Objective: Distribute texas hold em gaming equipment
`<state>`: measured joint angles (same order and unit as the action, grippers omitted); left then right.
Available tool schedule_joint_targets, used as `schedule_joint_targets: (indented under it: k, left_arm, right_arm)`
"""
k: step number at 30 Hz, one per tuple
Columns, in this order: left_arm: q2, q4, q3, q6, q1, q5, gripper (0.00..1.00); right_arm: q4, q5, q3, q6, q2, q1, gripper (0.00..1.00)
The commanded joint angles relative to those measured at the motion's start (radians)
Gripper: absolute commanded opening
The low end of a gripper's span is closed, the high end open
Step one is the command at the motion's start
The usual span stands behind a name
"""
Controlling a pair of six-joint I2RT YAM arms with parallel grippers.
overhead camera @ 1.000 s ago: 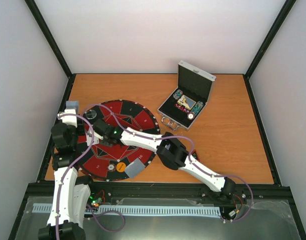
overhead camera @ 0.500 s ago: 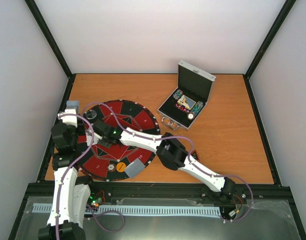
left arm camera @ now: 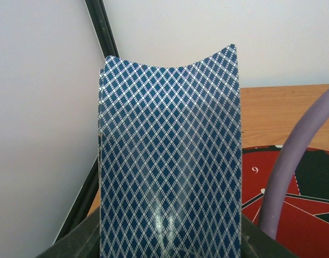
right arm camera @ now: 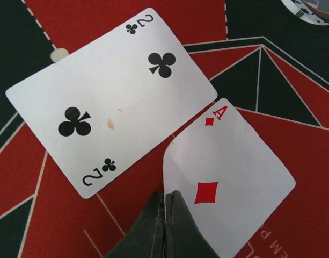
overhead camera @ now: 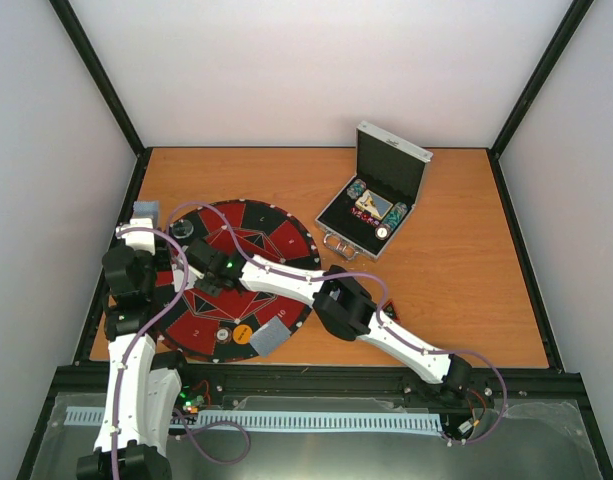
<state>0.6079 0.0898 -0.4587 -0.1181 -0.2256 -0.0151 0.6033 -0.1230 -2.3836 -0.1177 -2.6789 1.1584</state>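
the right gripper [right arm camera: 165, 201] is pinching shut on the white ace-of-diamonds playing card [right arm camera: 234, 172], likely for placing beside the two-of-clubs card [right arm camera: 110, 97] on the round red-and-black mat [right arm camera: 293, 226]; the left gripper [left arm camera: 169, 247] is narrowly clamping the bowed blue-patterned card deck [left arm camera: 169, 150] as dealing stock.

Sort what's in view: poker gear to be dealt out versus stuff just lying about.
Job: blue-backed cards, two of clubs, ace of diamonds, poker chips, yellow disc.
Lying about: silver case, round mat.
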Motion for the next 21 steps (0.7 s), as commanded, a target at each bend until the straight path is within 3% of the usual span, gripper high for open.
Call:
schedule_joint_targets:
  k: [1,8,9,12,13,21]
  left_arm:
    - [-0.003,-0.032,-0.041,-0.002,-0.006,-0.015,0.39]
    - [-0.003,-0.034,-0.04,0.0,-0.007,-0.019,0.4]
    - [-0.003,-0.033,-0.038,0.0,-0.006,-0.02,0.4]
    - [-0.005,-0.031,-0.038,0.001,-0.006,-0.019,0.4]
    - [-0.005,-0.031,-0.038,0.001,-0.006,-0.019,0.4]
    - [-0.003,-0.033,-0.04,0.002,-0.006,-0.026,0.4]
  right_arm:
    - [0.052,0.027,-0.013,0.023,-0.036,0.017,0.03]
    - [0.05,0.014,-0.013,0.023,-0.035,0.018,0.04]
    - [0.049,0.017,-0.012,0.024,-0.035,0.018,0.08]
    - [0.054,0.028,-0.015,0.022,-0.034,0.018,0.4]
    - [0.057,0.036,-0.016,0.022,-0.033,0.017,0.45]
    - [0.063,0.186,-0.016,0.064,-0.006,0.017,0.51]
